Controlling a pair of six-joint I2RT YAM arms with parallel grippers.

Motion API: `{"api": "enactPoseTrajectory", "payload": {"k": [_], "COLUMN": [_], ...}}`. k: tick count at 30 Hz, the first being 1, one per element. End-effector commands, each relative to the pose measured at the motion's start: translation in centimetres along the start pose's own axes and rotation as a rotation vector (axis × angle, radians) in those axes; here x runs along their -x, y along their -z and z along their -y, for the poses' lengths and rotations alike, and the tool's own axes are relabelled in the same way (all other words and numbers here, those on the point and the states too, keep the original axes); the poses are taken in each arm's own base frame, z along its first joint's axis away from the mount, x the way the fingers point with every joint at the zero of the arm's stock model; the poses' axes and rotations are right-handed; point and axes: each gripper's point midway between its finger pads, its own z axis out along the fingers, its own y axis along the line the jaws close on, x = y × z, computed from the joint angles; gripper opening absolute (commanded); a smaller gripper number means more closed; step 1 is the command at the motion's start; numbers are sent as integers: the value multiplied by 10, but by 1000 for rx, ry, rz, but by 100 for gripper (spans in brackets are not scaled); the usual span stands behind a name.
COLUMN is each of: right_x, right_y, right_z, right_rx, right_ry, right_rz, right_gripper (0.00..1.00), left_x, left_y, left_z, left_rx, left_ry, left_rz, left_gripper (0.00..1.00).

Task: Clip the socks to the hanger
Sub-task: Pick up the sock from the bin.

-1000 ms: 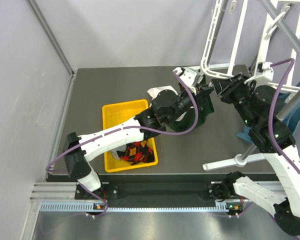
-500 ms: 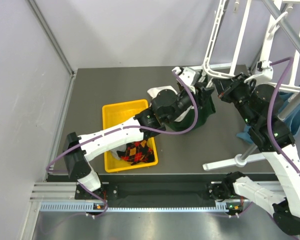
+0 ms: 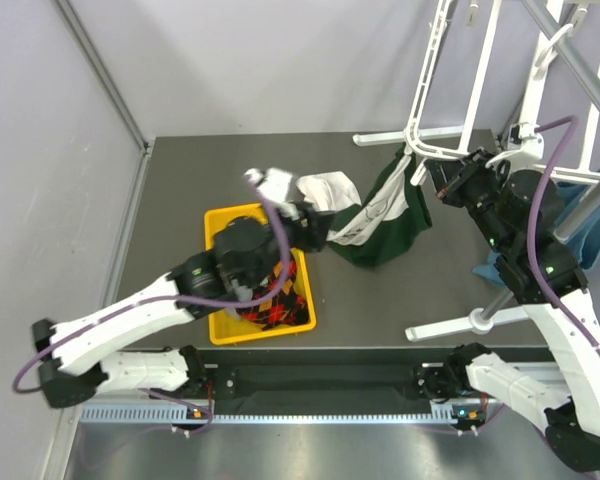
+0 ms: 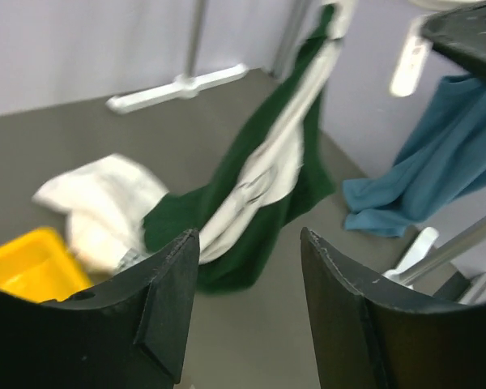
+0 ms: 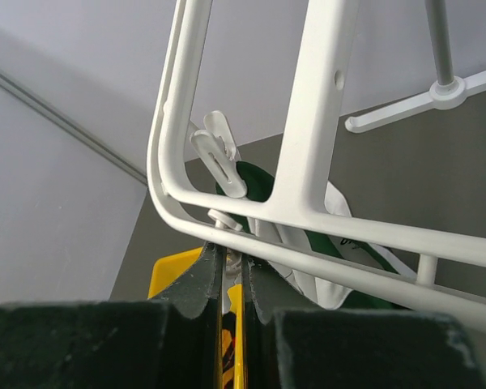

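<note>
The left gripper (image 4: pixel 248 240) hangs over the 2 o'clock corner of the yellow bin (image 3: pixel 240 208), its jaws partly open with nothing between them. The right gripper (image 5: pixel 233 263) is closed tight just under a corner rail of the hanger (image 5: pixel 320 105), at about 2 o'clock on the table (image 3: pixel 230 170). Its tips are right at a small white clip (image 5: pixel 225 219), though whether they pinch it I cannot tell. A green and white sock (image 3: pixel 385 215) hangs from that corner, its lower end on the table. The argyle socks (image 3: pixel 280 300) lie in the bin, at 8 o'clock.
</note>
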Motion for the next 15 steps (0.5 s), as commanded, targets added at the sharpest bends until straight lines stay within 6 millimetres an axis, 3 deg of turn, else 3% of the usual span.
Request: {"api": "enactPoseTrajectory", "payload": {"k": [1, 4, 5, 7, 8, 10, 11, 15], "right_x": [-6, -7, -7, -8, -9, -11, -10, -12], "right_y": [-1, -1, -1, -2, -2, 0, 1, 2], "right_z": [2, -1, 0, 3, 3, 6, 7, 13], "right_rx": [17, 33, 28, 19, 20, 16, 10, -10], "right_ry": [26, 37, 40, 48, 48, 49, 47, 48], "right_rz": [-21, -31, -28, -29, -32, -33, -29, -24], "right_gripper": [0, 0, 0, 0, 0, 0, 0, 0], "left_x": [-63, -81, -99, -115, -129, -151, -163, -196], "left_y": [47, 76, 88, 92, 93, 91, 90, 92], "left_z": [-73, -113, -134, -148, -170, -180, -198, -222], "left_rx": [257, 402, 469, 503, 572, 566, 628, 721], "left_ry": [12, 64, 50, 73, 72, 99, 110, 96], "left_rz": [-163, -187, -234, -287, -345, -448, -490, -545], "left_gripper": [57, 58, 58, 58, 58, 57, 56, 55]}}
